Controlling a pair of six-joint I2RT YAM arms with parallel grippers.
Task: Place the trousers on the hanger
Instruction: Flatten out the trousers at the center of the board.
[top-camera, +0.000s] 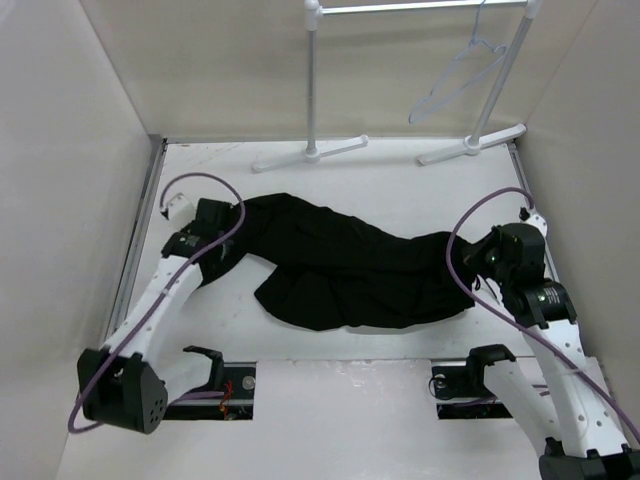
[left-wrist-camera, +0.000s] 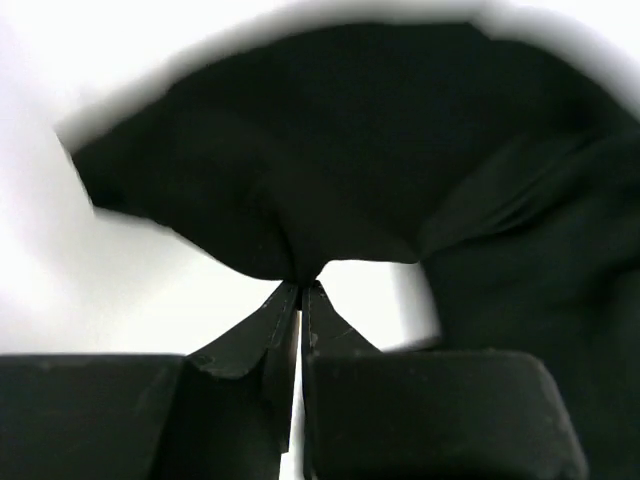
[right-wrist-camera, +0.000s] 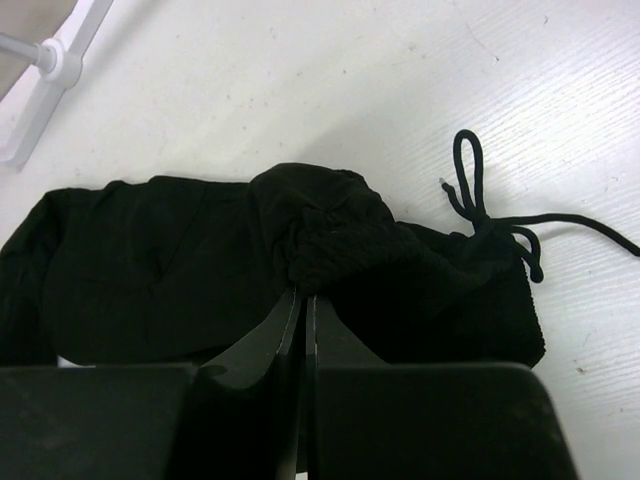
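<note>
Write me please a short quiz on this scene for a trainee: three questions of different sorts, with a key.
1. Where is the hanger? A: on the rack rail. B: on the table. C: in a gripper.
2. True or false: the right gripper is open.
3. Fill in: the left gripper is shut on the ___.
Key: 1 A. 2 False, it is shut on the trousers. 3 trousers.
</note>
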